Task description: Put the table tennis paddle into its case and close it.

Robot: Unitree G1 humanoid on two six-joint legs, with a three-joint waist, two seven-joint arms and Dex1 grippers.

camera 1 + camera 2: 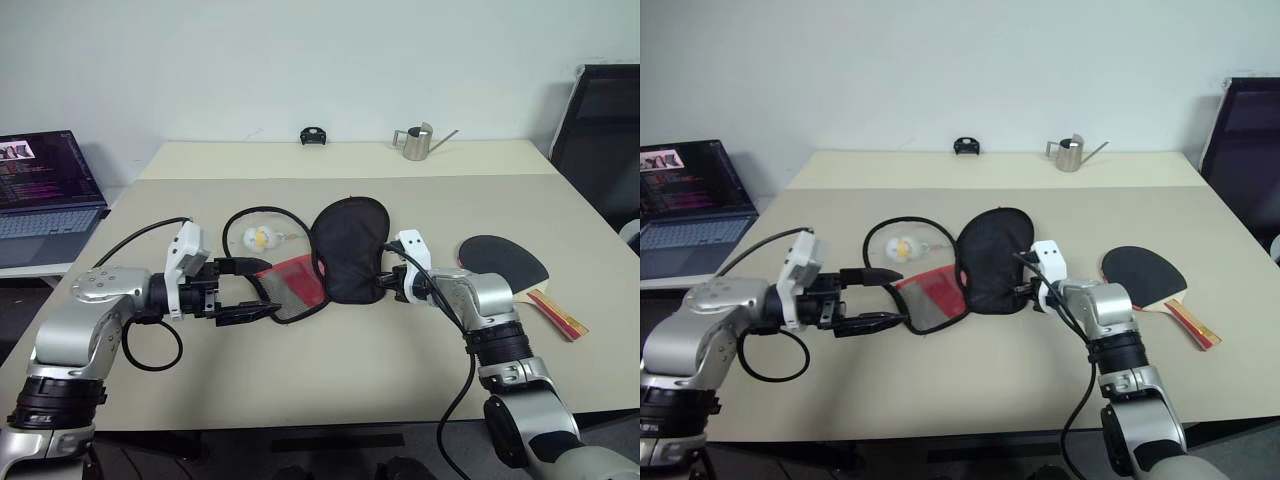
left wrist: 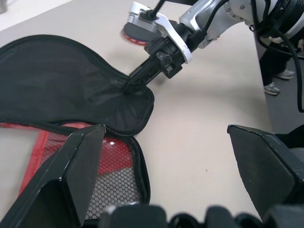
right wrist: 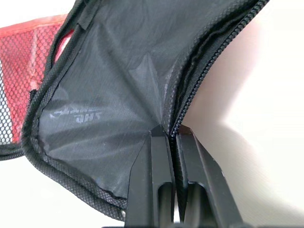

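Your right pincer [image 3: 172, 142] is pinching the zipper edge of the case [image 1: 350, 245], flap pulled open. Left pincer [image 1: 246, 290] is spread wide, holding nothing, just beside the case's red mesh half. Paddle [image 1: 510, 268] lies flat on the bench [image 1: 330, 375], well apart to the right of your right pincer, outside the case. Looks like opening only: you've got insertion and zipping left.

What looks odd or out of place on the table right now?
The black and red fabric paddle case lies unzipped and splayed, one flap bunched where the right pincer pinches its zipper edge. The left pincer stands open by the red mesh half. The black-faced table tennis paddle lies apart, outside the case.
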